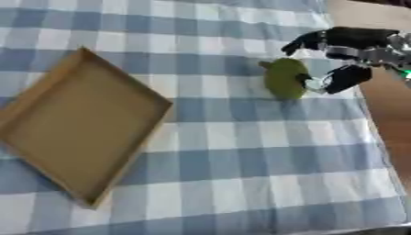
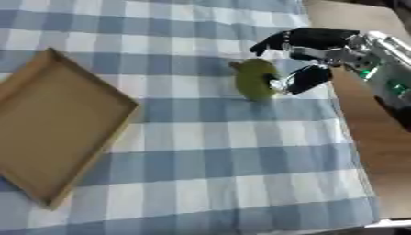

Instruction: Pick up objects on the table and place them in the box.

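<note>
Presently, one green pear-shaped object (image 1: 286,78) is recorded on the blue-checked cloth (image 1: 241,151), upper right of frame, bracketed by the curled fingers and thumb of the black right hand (image 2: 309,62), contact unconfirmed. Shallow brown cardboard box (image 1: 48,92), left, is seen empty; placement remains.

A green pear-shaped object (image 1: 286,78) lies right of centre; a shallow brown cardboard box (image 1: 48,83), open and empty, sits askew at left.
</note>
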Robot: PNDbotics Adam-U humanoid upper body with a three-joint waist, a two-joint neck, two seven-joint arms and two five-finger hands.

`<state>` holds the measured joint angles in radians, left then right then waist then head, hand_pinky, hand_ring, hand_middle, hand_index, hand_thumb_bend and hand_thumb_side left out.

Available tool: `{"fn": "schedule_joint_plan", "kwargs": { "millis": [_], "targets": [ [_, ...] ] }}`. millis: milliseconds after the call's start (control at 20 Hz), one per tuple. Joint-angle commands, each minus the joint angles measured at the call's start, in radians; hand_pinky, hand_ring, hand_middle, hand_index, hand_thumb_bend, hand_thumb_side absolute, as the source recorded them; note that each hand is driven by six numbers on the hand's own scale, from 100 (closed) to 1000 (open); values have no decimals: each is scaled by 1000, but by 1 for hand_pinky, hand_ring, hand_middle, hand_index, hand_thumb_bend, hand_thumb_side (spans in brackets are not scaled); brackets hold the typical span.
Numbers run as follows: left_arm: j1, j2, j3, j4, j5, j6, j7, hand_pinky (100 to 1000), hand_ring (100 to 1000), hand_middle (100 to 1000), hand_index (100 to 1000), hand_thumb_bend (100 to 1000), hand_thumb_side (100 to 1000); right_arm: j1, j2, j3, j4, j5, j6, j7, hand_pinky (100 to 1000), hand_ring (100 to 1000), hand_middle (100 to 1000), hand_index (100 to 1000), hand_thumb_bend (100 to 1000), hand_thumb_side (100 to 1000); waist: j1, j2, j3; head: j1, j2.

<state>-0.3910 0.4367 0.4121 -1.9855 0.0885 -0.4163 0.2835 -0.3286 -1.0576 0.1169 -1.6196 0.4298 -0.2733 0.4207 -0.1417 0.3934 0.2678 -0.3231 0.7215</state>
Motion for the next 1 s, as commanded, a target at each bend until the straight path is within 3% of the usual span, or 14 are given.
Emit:
{"fn": "schedule_joint_plan", "kwargs": {
  "millis": [50, 300, 450, 800, 1000],
  "targets": [
    [-13, 15, 0, -15, 7, -1, -7, 743, 731, 756, 710, 481, 466, -16, -17, -8, 18, 24, 9, -6, 950, 970, 850, 973, 100, 646, 6, -20, 1, 1, 7],
    [-15, 15, -2, -15, 8, 0, -12, 743, 731, 756, 710, 480, 467, -21, -13, -7, 56, 83, 7, -32, 953, 975, 862, 975, 100, 635, 6, -19, 2, 4, 7],
    [-15, 14, -3, -15, 9, -1, -16, 743, 732, 756, 710, 478, 467, -23, -10, -1, 77, 114, -10, -31, 957, 979, 871, 978, 100, 693, 6, -18, 3, 4, 8],
    [-16, 14, -4, -15, 11, -1, -22, 743, 732, 756, 709, 477, 467, -29, -7, 8, 113, 157, -27, -18, 958, 981, 875, 976, 100, 731, 6, -18, 3, 6, 9],
    [-17, 14, -3, -15, 11, 0, -24, 743, 732, 756, 706, 474, 468, -29, -7, 9, 118, 147, -36, -2, 954, 974, 847, 918, 100, 743, 5, -17, 3, 9, 14]
  ]
}}
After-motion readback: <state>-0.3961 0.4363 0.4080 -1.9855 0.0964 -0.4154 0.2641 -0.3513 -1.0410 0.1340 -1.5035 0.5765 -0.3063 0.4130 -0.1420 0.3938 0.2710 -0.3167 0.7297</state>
